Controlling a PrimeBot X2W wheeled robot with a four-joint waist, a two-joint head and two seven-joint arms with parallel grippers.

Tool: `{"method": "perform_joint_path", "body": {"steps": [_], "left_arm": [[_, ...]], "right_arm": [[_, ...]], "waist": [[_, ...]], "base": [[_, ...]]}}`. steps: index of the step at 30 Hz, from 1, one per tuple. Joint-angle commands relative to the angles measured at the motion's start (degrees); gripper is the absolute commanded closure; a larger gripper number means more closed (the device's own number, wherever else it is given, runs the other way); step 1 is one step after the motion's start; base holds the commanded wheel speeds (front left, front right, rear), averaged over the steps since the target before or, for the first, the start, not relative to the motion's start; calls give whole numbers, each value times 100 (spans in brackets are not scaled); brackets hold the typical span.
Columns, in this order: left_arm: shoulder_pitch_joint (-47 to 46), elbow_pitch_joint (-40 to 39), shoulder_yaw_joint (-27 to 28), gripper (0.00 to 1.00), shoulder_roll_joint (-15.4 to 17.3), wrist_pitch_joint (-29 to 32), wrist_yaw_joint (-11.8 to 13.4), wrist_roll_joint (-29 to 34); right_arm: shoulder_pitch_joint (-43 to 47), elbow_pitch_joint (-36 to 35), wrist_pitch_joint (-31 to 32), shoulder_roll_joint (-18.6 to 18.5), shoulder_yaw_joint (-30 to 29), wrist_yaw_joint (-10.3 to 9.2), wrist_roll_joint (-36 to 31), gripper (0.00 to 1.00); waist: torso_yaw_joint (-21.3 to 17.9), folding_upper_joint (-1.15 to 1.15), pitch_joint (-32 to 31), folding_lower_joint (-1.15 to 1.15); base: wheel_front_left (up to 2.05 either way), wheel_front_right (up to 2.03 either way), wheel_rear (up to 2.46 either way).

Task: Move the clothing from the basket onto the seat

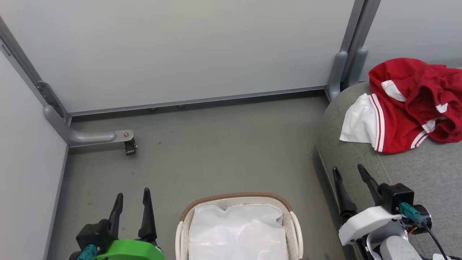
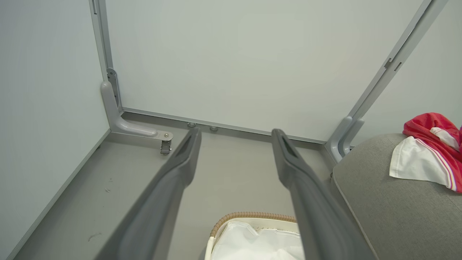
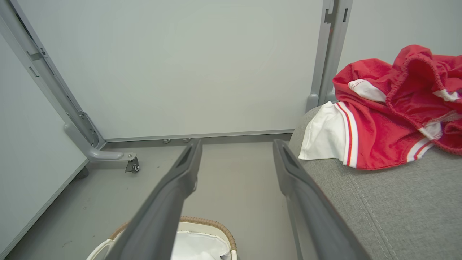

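Note:
The red and white clothing (image 1: 408, 104) lies crumpled on the grey seat (image 1: 415, 173) at the right; it also shows in the wrist views (image 2: 429, 155) (image 3: 382, 115). The white basket (image 1: 294, 225) with its brown rim stands on the floor at bottom centre, holding only its white liner (image 1: 238, 231). My left gripper (image 1: 131, 196) is open to the left of the basket, nothing between its fingers. My right gripper (image 1: 348, 171) is open over the seat's near edge, below the clothing and apart from it. The basket's rim (image 2: 252, 216) (image 3: 213, 224) appears under the fingers in both wrist views.
Pale partition walls (image 1: 180, 50) close the space behind and at the left. A grey metal foot with a castor (image 1: 126, 141) juts onto the floor at the left. A grey post base (image 1: 337, 76) stands in the corner by the seat (image 2: 397, 202) (image 3: 397, 206).

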Motion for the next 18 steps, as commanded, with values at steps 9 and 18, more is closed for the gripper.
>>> {"method": "perform_joint_path", "body": {"steps": [9,18], "left_arm": [[49,-7,10,0,2,-5,-37,14],[-30,176,87,100,-1,136,-60,-425]], "right_arm": [[18,20,-10,-21,-2,-9,-29,0],[62,169,163,32,-68,1,513,100]], "waist": [[10,0,5,0],[-3,0,4,0]], "base": [[0,0,0],[0,0,0]]}}
